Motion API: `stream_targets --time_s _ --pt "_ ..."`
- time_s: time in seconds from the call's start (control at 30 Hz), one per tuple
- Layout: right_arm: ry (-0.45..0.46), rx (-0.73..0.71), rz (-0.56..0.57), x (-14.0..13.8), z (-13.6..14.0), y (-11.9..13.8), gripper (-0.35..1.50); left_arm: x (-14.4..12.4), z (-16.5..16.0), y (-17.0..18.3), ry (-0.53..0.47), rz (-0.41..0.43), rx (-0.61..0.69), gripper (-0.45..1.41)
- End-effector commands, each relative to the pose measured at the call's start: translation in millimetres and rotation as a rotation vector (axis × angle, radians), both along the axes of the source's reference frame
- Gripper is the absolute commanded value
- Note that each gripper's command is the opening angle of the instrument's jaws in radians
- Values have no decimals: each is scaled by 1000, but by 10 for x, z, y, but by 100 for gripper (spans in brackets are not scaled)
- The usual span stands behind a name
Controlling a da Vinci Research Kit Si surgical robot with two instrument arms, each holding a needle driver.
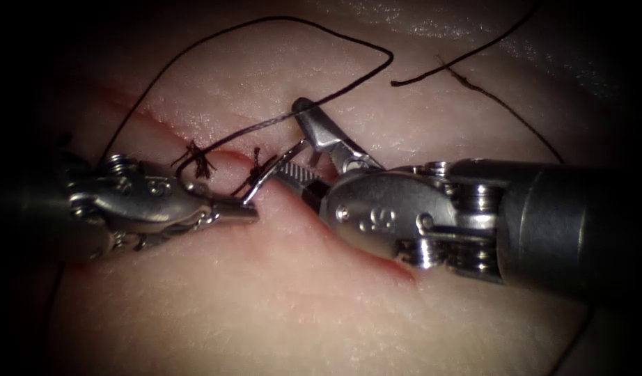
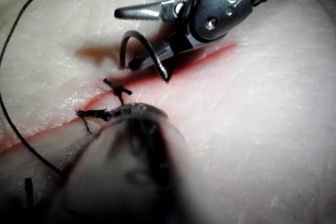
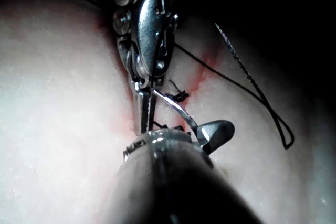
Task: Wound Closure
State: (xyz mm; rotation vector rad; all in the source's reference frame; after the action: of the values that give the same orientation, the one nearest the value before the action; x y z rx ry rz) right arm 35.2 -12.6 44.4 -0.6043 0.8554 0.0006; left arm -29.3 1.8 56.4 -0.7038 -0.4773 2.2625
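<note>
Your left tool (image 1: 248,211) comes in from the endoscope picture's left and lies low over the tissue (image 1: 265,306), its two jaws pressed together at the cut (image 1: 377,261); the needle (image 1: 269,174) crosses right at their tips, but you cannot tell from the endoscope view whether they pinch it or merely touch it. Your right tool (image 1: 303,143) enters from the right with its jaws spread wide: the upper one points up and to the left over the tissue, the lower one lies toward the cut, and the needle passes between them without being clamped. In the left wrist view the needle (image 2: 142,51) shows as an open arch standing over the cut, one end dipping toward the red line of the wound just beside the right tool (image 2: 149,32); whether that end is in the tissue you cannot tell. The thread (image 1: 286,24) runs from the area of the needle up and over the tissue in a wide loop above the cut, then sweeps down toward your left tool. Two finished knots (image 1: 199,161) with short frayed tails sit on the cut just left of the needle. A separate cut end of thread (image 1: 467,59) lies on the tissue, well apart, toward the upper right.
</note>
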Motion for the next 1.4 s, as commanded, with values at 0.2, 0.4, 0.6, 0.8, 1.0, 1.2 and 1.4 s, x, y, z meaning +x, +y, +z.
stream_targets --time_s 0.2,0.4,0.6,0.8,1.0,1.2,1.4 --pt "28 0 -79 0 17 6 31 -5 6 -3 0 0 1 -30" --pt "45 2 -94 1 14 8 -35 -6 6 -3 0 0 1 -30" --pt "44 -6 -96 1 11 12 -18 -6 6 -3 0 -1 1 -30" --pt "34 3 -48 -1 12 17 76 -6 5 -4 0 -1 1 -30" --pt "46 14 -29 -4 9 21 88 -6 5 -4 1 -1 1 -30" --pt "98 7 -42 -1 -4 24 95 -6 5 -4 1 -1 1 -30" --pt "152 -3 -80 11 -21 22 91 -6 5 -4 1 -2 0 -30"
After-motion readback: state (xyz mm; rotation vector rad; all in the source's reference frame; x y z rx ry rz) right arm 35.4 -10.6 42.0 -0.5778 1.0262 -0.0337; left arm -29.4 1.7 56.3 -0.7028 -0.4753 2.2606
